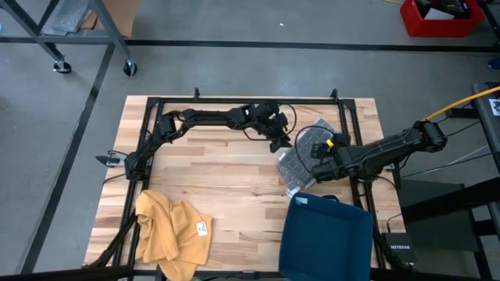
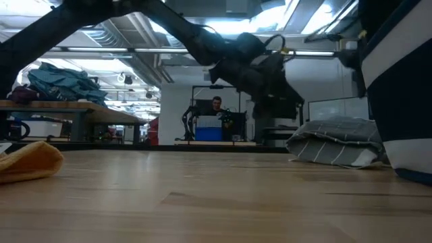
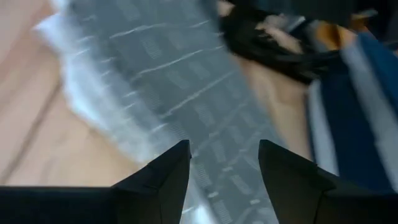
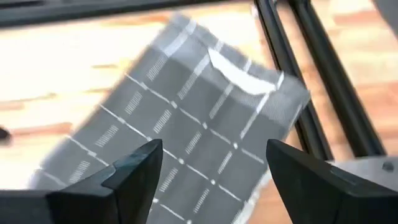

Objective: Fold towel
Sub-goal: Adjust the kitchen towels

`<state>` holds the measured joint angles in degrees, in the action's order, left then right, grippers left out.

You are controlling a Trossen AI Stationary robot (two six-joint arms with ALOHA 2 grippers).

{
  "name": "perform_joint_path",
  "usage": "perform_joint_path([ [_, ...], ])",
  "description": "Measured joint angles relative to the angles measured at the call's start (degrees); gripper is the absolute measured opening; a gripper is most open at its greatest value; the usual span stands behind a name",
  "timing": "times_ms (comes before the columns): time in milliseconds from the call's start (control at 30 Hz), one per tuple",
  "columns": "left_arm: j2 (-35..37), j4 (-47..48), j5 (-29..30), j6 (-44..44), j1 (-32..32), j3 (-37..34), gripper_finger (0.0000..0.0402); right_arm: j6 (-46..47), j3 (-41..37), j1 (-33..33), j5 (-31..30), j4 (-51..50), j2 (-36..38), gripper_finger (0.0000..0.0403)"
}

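Both my grippers are part open and holding nothing, left gripper (image 1: 283, 145) and right gripper (image 1: 316, 160) hovering over the folded grey checked towel (image 1: 306, 156) on the table's (image 1: 226, 187) right side, probably just checking the fold.

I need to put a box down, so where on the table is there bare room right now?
The widest bare wood runs across the table middle, between the yellow cloth at the near left and the grey checked towel at the right. The right side is crowded: both open tools, left and right, sit at that towel, with the blue bin just below.
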<state>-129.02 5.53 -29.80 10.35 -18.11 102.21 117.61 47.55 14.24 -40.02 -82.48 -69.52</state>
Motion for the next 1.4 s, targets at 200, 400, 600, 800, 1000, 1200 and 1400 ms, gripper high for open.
perform_joint_path([
  [200,0.56,-0.66,-3.02,-6.37,3.71,0.0,0.0176,-11.52,6.46,0.0,-0.97,-0.99,0.04,0.0291],
  [400,-0.03,0.09,-0.93,-18.45,8.48,0.0,0.0168,-27.17,6.9,0.0,2.18,10.02,0.02,0.0291],
  [600,-0.03,-1.8,3.64,-22.42,11.58,0.0,0.0162,-30.7,6.9,0.0,4.99,15.0,0.0,0.0292],
  [800,0.01,0.86,3.84,-22.16,13.29,0.0,0.0162,-31.25,6.9,0.0,10.44,16.27,0.0,0.0292],
  [1000,0.01,4.07,3.89,-25.63,14.12,0.0,0.0144,-39.23,6.9,0.0,16.08,16.2,0.0,0.0259],
  [1200,0.01,1.42,13.54,-30.79,14.85,0.0,0.0069,-41.41,6.55,-0.02,11.64,14.0,0.0,0.0158],
  [1400,-2.06,-2.27,19.1,-31.66,14.21,0.0,0.0005,-39.81,2.69,-2.38,13.6,15.15,0.0,0.0043],
])
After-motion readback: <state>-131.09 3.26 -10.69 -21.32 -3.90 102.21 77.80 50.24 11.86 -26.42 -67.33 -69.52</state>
